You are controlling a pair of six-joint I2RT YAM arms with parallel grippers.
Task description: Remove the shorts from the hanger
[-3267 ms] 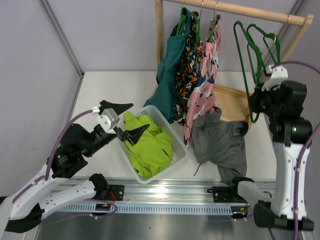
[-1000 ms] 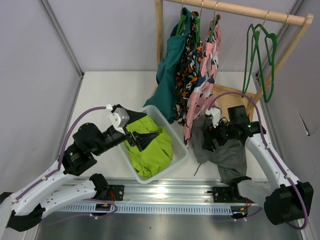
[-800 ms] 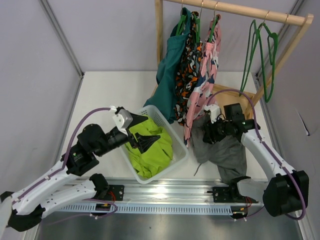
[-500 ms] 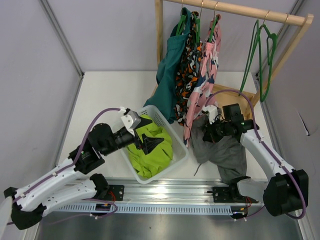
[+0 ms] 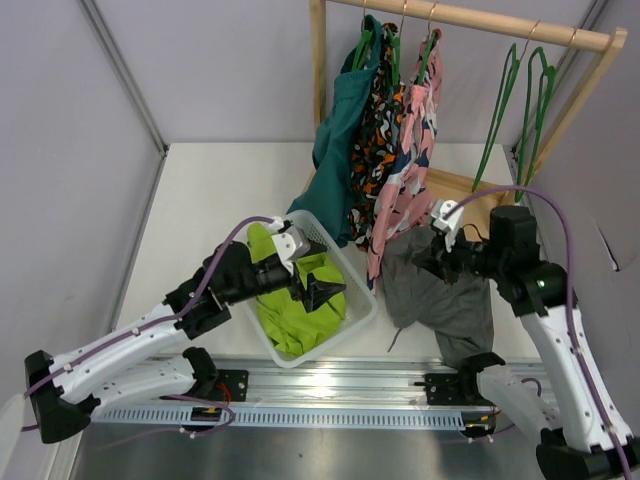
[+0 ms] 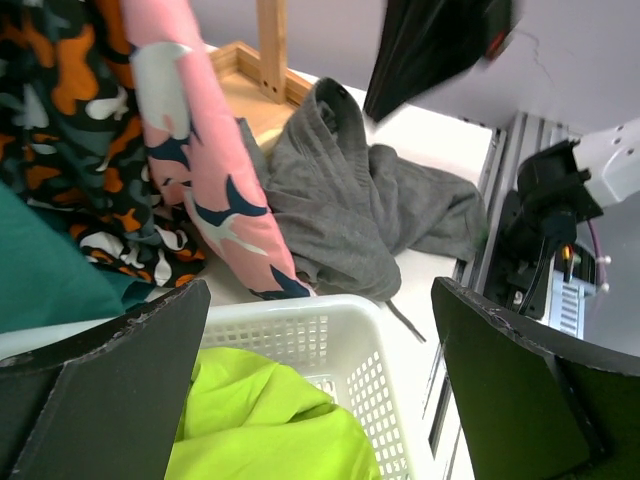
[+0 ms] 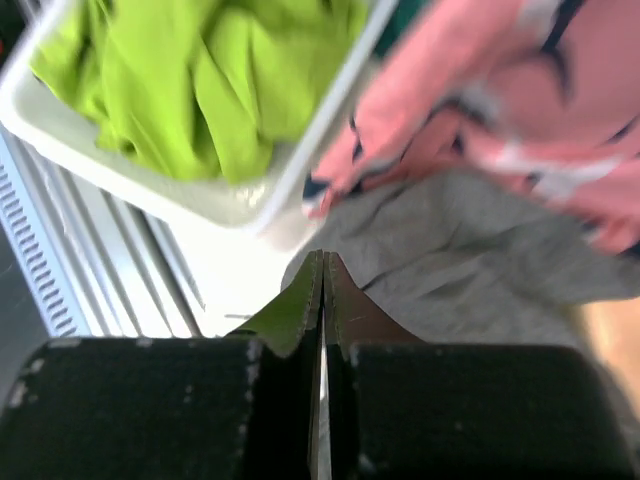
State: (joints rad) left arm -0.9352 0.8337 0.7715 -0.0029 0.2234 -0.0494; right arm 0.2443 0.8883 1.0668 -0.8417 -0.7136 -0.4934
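**Top view.** Grey shorts (image 5: pixel 445 295) lie crumpled on the bench (image 5: pixel 220 190), off any hanger. Pink patterned shorts (image 5: pixel 410 170) hang lengthwise from the rail, up and left of your right end effector (image 5: pixel 438 262), the nearer arm. Your left end effector (image 5: pixel 320 292) hovers over the basket (image 5: pixel 355 300).

**Left wrist.** Fingers spread wide, holding nothing. Soft grey knit lies beyond the basket's plastic lattice rim.

**Right wrist.** Fingers pressed together, nothing between them. Thin pink fabric drapes above.

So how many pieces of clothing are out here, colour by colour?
Teal hanging garment: 1
Orange-and-black patterned hanging garment: 1
Pink patterned hanging garment: 1
Grey shorts on the table: 1
Lime-green fabric heap in the white plastic basket: 1
Total: 5
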